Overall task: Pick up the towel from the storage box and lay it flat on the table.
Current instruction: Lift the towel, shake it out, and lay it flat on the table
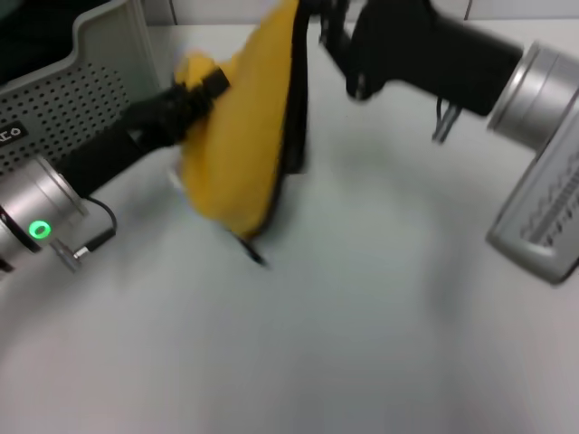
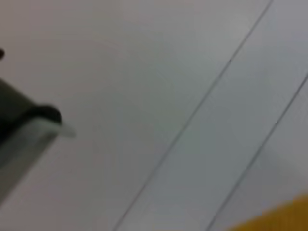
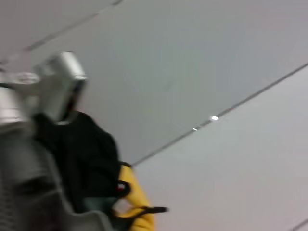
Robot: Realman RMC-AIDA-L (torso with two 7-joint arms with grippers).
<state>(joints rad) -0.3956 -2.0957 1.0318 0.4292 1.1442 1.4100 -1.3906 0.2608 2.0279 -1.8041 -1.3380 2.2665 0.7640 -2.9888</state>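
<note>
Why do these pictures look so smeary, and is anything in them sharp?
Head view: the yellow towel and both grippers, left and right, are motion-smeared; the storage box is crisper, and soft shadows lie on the table. Left wrist view: wholly soft. Right wrist view: blurred throughout, with two small glints.
</note>
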